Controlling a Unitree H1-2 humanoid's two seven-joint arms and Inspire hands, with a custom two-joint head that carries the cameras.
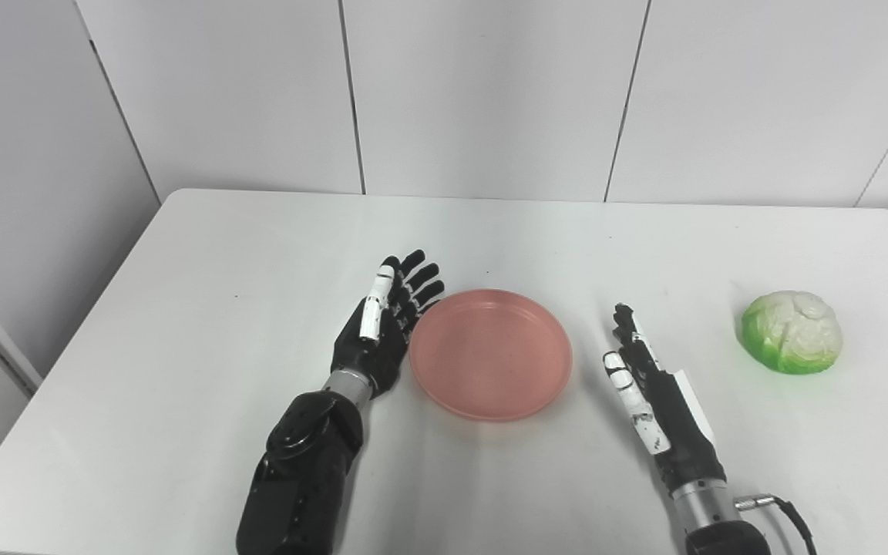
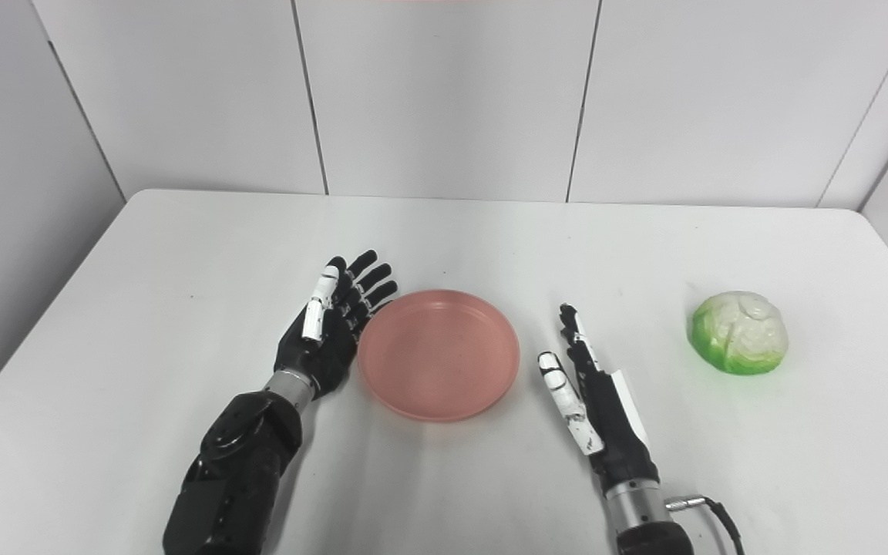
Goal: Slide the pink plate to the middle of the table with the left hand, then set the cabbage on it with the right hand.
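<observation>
The pink plate (image 1: 490, 353) lies empty near the middle of the white table (image 1: 259, 254). My left hand (image 1: 384, 324) is open, fingers stretched forward, its palm side right against the plate's left rim. The cabbage (image 1: 792, 331), green and white, sits on the table at the right. My right hand (image 1: 648, 385) is open and empty, set on edge on the table between the plate and the cabbage, a short gap from the plate and well left of the cabbage. The plate (image 2: 438, 353) and the cabbage (image 2: 739, 331) also show in the right eye view.
White wall panels (image 1: 490, 92) stand behind the table's far edge. The table's left edge runs diagonally down the left of the picture. A cable (image 1: 787, 512) comes off my right wrist at the bottom.
</observation>
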